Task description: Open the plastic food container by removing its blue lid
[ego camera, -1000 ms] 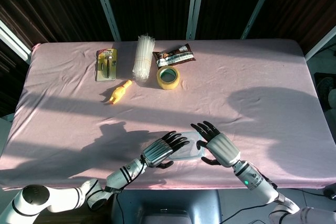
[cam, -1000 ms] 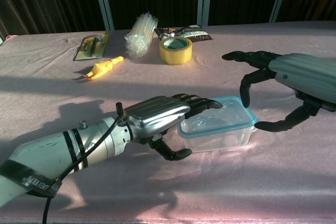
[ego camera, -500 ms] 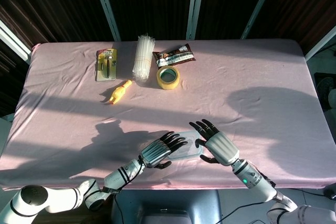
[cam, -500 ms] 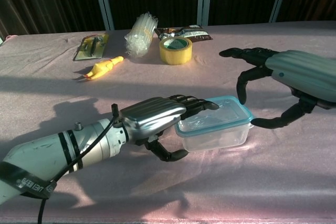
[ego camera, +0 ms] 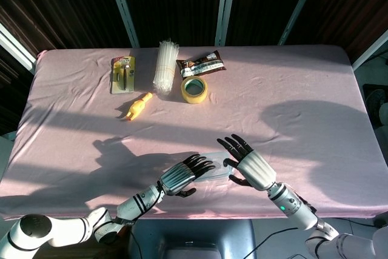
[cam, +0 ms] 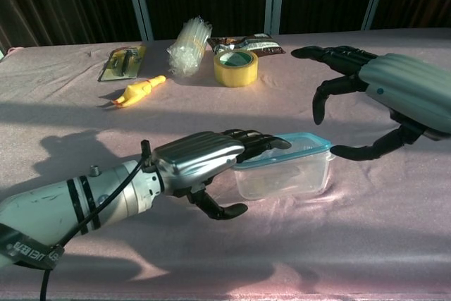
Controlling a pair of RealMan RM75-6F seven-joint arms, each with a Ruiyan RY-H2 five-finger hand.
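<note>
The clear plastic food container [cam: 285, 173] with its blue lid [cam: 303, 146] sits near the table's front edge, the lid on; in the head view the container [ego camera: 213, 171] shows between both hands. My left hand [cam: 201, 163] [ego camera: 179, 176] holds its left end, fingers [cam: 257, 140] laid over the lid and thumb clear of the near wall. My right hand [cam: 394, 93] [ego camera: 248, 165] hovers at the container's right end with its fingers spread and nothing in it. Its thumb tip points at the lid's right corner, and I cannot tell if they touch.
At the back of the pink table [ego camera: 291, 101] lie a yellow tape roll [ego camera: 194, 90], a brown snack packet [ego camera: 200, 64], a bundle of clear straws [ego camera: 165, 66], a carded tool [ego camera: 122, 74] and a yellow rubber chicken [ego camera: 138, 105]. The table's front edge runs just below both hands.
My left hand has drawn the container left, and its lid now shows more edge-on. My right hand has followed and risen a little, fingers still spread.
</note>
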